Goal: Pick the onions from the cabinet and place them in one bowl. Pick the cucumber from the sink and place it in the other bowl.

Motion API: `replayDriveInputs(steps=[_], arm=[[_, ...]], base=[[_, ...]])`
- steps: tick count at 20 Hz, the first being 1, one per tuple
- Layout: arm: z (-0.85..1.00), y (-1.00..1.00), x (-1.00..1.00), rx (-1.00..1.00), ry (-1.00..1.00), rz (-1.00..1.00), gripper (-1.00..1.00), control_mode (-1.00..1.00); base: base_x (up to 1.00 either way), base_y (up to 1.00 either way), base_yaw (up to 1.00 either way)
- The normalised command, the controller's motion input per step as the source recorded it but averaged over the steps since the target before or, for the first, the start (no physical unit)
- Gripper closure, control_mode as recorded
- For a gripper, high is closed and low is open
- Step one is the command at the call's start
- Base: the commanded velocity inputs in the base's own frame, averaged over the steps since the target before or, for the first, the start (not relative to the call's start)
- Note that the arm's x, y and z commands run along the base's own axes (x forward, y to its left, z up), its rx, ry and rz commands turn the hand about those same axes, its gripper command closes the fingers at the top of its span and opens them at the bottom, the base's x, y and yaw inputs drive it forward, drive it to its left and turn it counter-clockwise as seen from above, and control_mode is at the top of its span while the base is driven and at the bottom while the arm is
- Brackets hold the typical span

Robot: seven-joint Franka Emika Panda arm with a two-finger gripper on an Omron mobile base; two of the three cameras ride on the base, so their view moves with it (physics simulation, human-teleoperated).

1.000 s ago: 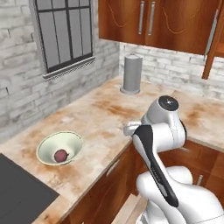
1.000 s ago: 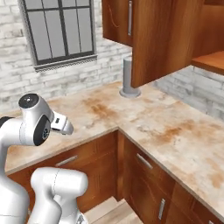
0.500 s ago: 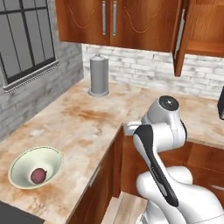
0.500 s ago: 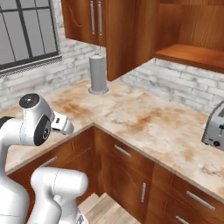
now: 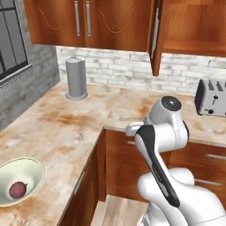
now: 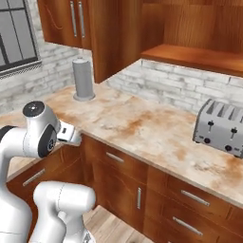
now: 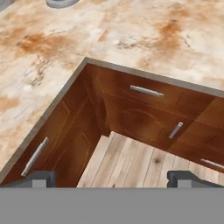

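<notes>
Leftward, purple-red onion [image 5: 17, 190] in cream bowl [image 5: 33, 165]; hand view: jaws wide, empty.

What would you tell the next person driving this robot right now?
Gripper: open, holding nothing, tucked near the robot over the wooden floor by the counter corner.
Round pale green-cream ceramic bowl: on the counter at the left, with the dull purple-red onion inside.
Reddish-brown wooden wall cabinet: door open, above the silver toaster.
Done: one onion in the bowl.
Left: find the second onion in the cabinet and put it in the same bowl, then move the cucumber from the sink to the other bowl.
</notes>
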Motion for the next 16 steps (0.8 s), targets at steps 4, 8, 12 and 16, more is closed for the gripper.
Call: replayDriveInputs(steps=[4,8,12,16], arm=[[0.00,0.00,0.00,0.00,0.00,0.00,-1.00,1.00],[0.00,0.00,0.00,0.00,0.00,0.00,-1.00,1.00],[0.00,0.00,0.00,0.00,0.00,0.00,-1.00,1.00],[0.00,0.00,0.00,0.00,0.00,0.00,-1.00,1.00]], base=[[-0.14,-0.35,-0.26],[0.01,-0.27,-0.41],[0.07,-0.35,-0.38],[0.17,-0.60,-0.27]])
